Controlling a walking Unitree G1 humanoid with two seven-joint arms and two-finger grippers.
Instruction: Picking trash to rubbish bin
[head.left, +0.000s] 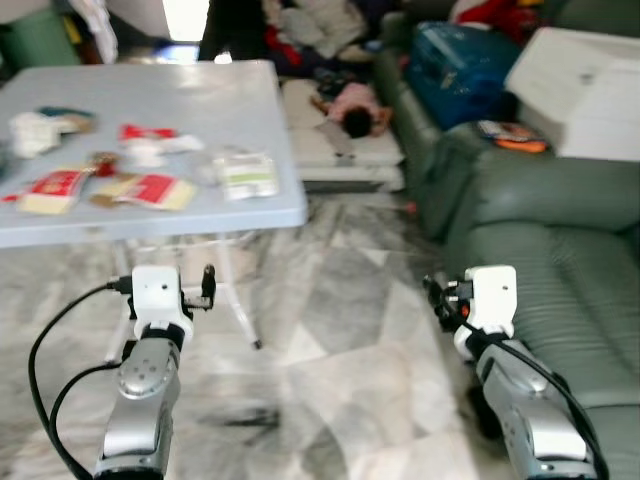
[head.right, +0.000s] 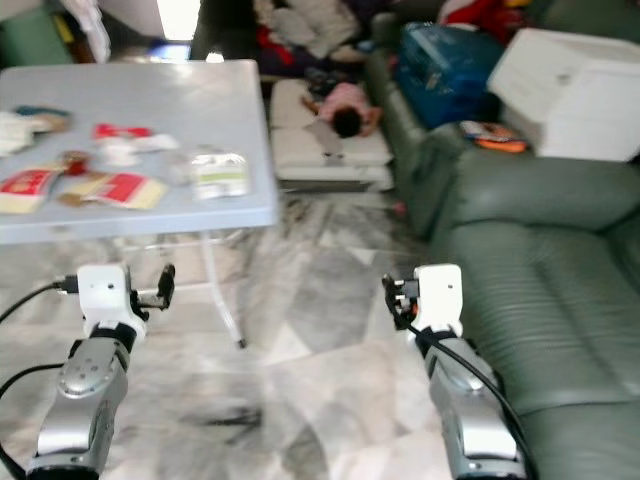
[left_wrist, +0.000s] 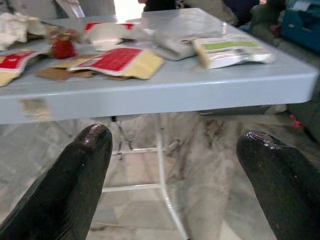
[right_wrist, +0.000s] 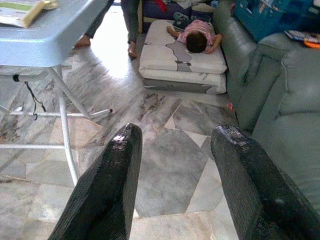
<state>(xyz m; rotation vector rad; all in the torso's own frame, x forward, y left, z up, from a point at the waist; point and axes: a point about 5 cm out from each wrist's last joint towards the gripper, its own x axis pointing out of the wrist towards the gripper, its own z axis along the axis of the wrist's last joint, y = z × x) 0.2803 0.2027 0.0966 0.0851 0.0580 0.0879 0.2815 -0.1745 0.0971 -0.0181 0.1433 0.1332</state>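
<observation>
We are at the approach step. Red-and-yellow flat wrappers (head.left: 150, 190) and a white-green packet (head.left: 245, 172) lie on the pale blue folding table (head.left: 200, 100), upper left of frame. Left gripper (left_wrist: 172, 165) and right gripper (right_wrist: 175, 175) hang released, empty, below table height. Next, we judge, the left one must rise above the edge.

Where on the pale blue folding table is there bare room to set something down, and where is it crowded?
The pale blue folding table is bare across its far half, and at its near right corner beyond the white-and-green packet. The near left part is crowded with red-and-yellow wrappers.
</observation>
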